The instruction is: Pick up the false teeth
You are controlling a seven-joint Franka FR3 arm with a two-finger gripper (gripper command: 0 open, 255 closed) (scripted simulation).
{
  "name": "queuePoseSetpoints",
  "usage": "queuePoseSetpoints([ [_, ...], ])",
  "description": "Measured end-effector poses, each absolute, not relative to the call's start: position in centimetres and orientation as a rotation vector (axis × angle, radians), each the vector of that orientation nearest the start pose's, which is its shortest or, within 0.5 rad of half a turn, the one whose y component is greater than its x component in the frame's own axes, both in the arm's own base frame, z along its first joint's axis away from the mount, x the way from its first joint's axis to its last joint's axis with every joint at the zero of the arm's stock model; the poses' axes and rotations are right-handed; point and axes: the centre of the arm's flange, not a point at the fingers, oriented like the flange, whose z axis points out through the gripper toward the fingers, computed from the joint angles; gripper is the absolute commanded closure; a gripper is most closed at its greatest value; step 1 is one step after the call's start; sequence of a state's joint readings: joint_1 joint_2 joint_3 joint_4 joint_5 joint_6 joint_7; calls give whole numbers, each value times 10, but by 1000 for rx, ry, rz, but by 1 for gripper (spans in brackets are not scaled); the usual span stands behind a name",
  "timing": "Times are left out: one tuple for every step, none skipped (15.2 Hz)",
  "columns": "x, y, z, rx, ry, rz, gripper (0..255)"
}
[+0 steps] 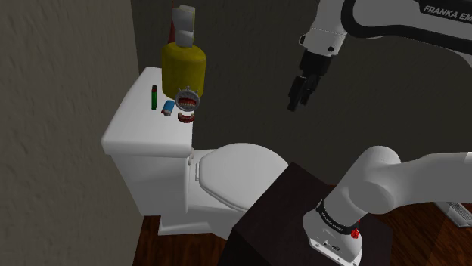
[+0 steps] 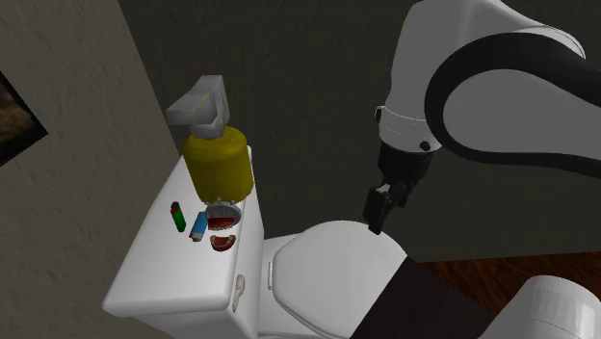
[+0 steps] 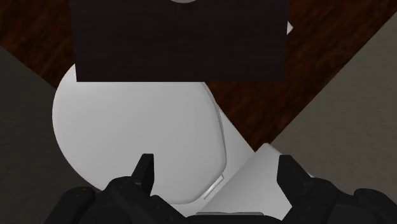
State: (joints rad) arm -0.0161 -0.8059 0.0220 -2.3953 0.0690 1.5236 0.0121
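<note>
Wide-open tool hangs over the toilet seat; false teeth, likely light, rigid and slick, sit at the seat-side edge of the tank lid, best pinched across the arch.

White toilet, lid down. Its tank backs onto a pale, rough-textured wall. A darker grey wall runs along the toilet's far side and meets the pale one in a corner by the tank. A framed picture hangs on the pale wall above the tank. Floor at the toilet's base is dark reddish-brown wood. Light is dim.
</note>
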Motion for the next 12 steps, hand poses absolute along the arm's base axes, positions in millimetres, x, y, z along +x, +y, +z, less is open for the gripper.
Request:
queuePoseSetpoints([
  [295,11,574,-3087,19,102,0],
  [299,17,574,-3087,32,102,0],
  [306,23,573,-3086,53,102,0],
  [312,31,571,-3085,78,102,0],
  [320,41,570,-3084,104,102,0],
  [329,49,570,-3082,132,101,0],
  [338,59,568,-3080,161,102,0],
  [346,69,569,-3077,190,102,0],
  [355,77,566,-3075,219,102,0],
  [364,87,563,-3072,247,101,0],
  [373,95,562,-3068,276,101,0],
  [383,104,562,-3065,305,101,0],
])
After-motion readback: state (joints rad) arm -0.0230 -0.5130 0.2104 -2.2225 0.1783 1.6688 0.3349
